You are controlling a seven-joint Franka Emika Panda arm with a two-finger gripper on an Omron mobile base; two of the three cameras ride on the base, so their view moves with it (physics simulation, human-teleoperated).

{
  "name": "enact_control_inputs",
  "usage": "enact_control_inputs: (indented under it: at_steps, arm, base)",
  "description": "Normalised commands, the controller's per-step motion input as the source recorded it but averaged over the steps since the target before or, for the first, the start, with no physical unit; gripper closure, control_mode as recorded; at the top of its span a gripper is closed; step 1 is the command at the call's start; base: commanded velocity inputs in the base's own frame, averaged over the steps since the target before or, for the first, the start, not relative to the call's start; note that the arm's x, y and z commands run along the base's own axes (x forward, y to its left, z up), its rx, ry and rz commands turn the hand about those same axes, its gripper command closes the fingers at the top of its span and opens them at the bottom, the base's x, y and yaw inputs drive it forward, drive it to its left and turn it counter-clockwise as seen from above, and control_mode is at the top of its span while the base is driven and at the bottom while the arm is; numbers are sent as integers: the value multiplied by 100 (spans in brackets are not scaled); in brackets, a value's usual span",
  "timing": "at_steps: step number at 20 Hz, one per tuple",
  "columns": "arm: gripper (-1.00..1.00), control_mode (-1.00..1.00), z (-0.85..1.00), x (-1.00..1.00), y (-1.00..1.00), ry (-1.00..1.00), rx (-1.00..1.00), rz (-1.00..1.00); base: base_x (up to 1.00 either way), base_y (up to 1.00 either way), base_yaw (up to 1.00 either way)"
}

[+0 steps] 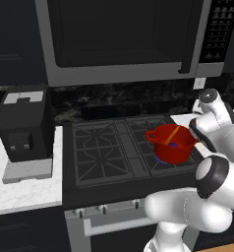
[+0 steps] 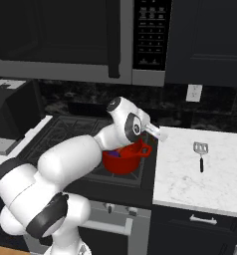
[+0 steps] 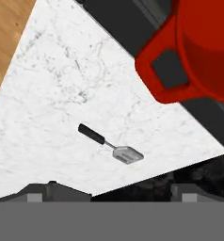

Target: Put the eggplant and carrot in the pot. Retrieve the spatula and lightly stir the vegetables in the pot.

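Hovering over your white marble bench (image 3: pixel 76 84), end effector (image 3: pixel 111 190) spread wide, black-handled metal spatula (image 3: pixel 111 145) lying flat below, round red pot (image 1: pixel 172 142) holding slim orange carrot (image 1: pixel 172 134) and dark-purple eggplant (image 1: pixel 173 145).

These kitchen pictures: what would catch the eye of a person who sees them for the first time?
First, the bright red pot on the dark stove, with the orange carrot leaning inside it and something purple, likely the eggplant, at its bottom. Next, the big white arm curving in front of the stove. Last, the small spatula lying alone on the white marble counter to the right.
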Motion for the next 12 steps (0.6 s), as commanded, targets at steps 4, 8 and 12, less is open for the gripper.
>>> enact_control_inputs:
  at_steps: [4, 8, 12]
  arm:
    - [-100, -100, -30, -31, -100, 5, 0, 0]
    - [-100, -100, -44, -31, -100, 5, 0, 1]
    - [-100, -100, -32, -3, -100, 2, 3, 9]
  base:
    - [0, 0, 0]
    - [0, 0, 0]
    - [0, 0, 0]
